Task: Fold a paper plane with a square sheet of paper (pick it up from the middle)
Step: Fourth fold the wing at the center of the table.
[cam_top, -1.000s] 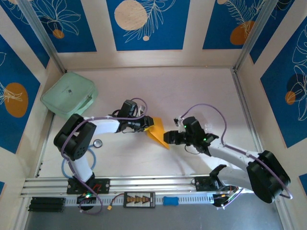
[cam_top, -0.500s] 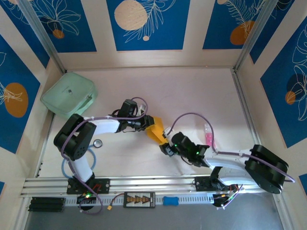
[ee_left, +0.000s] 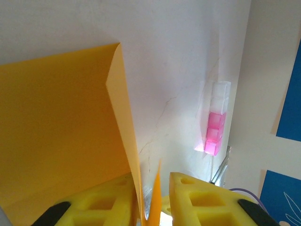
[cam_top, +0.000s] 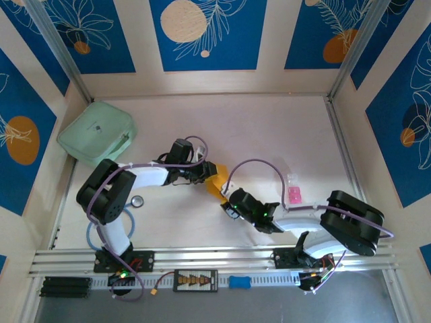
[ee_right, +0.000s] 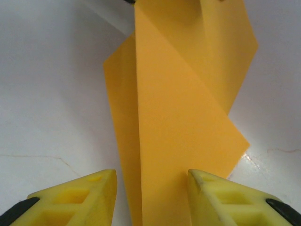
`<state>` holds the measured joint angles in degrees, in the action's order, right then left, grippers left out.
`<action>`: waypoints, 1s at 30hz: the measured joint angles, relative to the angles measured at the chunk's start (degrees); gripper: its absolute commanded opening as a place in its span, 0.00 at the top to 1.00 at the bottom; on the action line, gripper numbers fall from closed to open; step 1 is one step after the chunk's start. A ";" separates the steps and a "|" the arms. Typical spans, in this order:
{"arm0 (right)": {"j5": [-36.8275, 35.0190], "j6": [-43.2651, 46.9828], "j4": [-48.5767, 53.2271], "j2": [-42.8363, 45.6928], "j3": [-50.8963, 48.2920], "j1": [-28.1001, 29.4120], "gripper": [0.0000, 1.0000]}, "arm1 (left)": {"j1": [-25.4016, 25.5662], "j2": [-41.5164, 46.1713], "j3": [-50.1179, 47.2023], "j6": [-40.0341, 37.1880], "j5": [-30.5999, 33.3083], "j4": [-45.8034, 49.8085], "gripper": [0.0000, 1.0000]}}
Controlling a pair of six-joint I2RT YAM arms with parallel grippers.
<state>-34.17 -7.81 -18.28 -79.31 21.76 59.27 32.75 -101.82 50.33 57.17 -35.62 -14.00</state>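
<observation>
Square sheet of paper (cam_top: 215,180), creased, long axis diagonal, pointing near-right

The paper (ee_left: 56,122) is running off the left edge and vanishing between the left hand's (ee_left: 153,202) fingers below.

Overhead cam; wrists close (shared paper (ee_right: 178,141))

Bright, even light with soft shadows; close-ups slightly soft.
</observation>
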 measured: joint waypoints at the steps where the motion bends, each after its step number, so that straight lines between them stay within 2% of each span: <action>1: -0.42 0.13 -0.33 -0.57 0.00 0.04 0.57 | 0.00 0.00 0.00 0.02 -0.04 0.02 0.77; 8: -2.97 0.15 -2.03 -2.69 0.00 0.42 0.63 | 0.00 0.00 0.00 0.00 -0.17 0.02 0.80; 30: -3.41 -1.66 -2.49 -2.58 0.00 0.33 0.76 | 0.00 0.00 0.09 0.00 -0.15 0.07 0.86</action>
<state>-37.58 -9.47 -20.78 -81.89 21.76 59.59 32.75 -101.82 50.41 57.17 -35.77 -13.93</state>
